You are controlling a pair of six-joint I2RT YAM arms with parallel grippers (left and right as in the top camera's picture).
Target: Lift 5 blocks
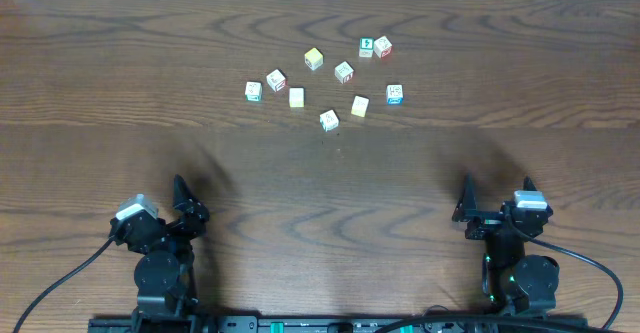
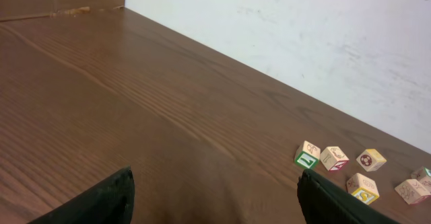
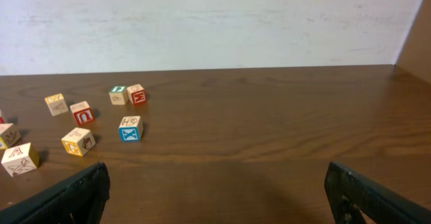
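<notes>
Several small picture blocks lie scattered at the far middle of the table, among them a blue-edged block, a red-edged block and a pale block nearest the arms. My left gripper rests near the front left, open and empty, far from the blocks. In the left wrist view my left gripper points at bare table, with blocks to its right. My right gripper sits at the front right, also open and empty. In the right wrist view my right gripper frames bare wood; the blue-edged block lies ahead to the left.
A green-faced cube stands beside a red-edged cube at the back of the cluster, and a plain cream cube lies on its left side. A white wall runs behind the table's far edge.
</notes>
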